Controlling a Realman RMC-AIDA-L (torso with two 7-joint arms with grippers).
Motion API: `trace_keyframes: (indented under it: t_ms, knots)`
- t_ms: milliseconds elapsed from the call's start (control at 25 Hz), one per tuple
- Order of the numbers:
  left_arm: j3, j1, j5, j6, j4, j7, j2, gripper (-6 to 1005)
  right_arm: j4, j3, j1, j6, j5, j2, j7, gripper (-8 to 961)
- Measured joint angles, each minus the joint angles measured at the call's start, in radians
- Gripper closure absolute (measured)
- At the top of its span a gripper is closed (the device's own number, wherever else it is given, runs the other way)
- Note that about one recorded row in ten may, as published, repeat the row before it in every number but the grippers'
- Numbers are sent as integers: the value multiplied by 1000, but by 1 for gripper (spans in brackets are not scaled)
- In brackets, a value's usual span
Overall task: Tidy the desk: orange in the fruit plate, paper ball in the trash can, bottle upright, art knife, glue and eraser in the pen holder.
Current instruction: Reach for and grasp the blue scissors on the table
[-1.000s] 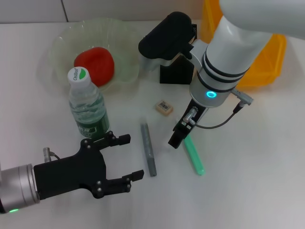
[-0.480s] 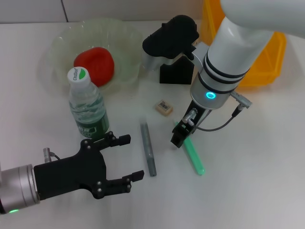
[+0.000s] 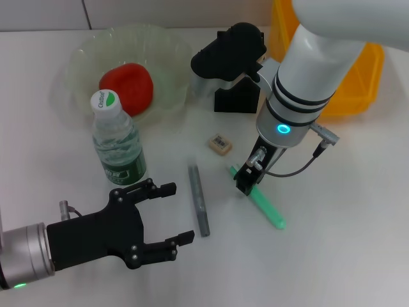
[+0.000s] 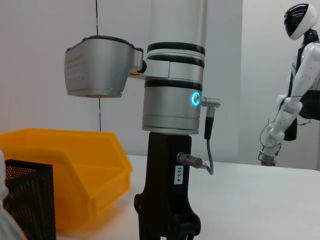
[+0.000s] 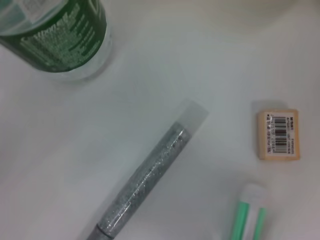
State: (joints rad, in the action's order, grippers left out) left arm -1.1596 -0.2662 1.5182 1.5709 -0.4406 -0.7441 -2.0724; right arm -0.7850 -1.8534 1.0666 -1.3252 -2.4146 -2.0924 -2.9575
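The left gripper [image 3: 167, 213] waits spread at seven o'clock, below the upright bottle [image 3: 117, 142]. The glue [image 3: 199, 199] lies untouched. The right gripper [image 3: 246, 182], whose grip I cannot tell, has nudged the knife [image 3: 264, 203] askew toward five o'clock; no pickup yet.

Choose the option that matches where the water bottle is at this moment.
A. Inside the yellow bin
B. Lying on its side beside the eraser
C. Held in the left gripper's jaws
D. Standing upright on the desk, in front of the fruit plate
D: the water bottle stands upright on the desk, cap up, just in front of the fruit plate, and the left gripper sits open below it, holding nothing.
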Motion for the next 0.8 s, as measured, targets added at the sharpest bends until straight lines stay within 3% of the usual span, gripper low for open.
trace_keyframes:
  t_ms: [360,600,800]
  knots:
    - [0,-2,-4,3,2,1,1,184,-16,-2,-14,-10,-14,0,0,785]
    - [0,-7,-6,7,2,1,0,185,-119,24,-69,-32,-46,3,0,913]
    - [0,-11,-6,10,2,-2,0,185,-180,72,-103,-55,-53,2,0,850]
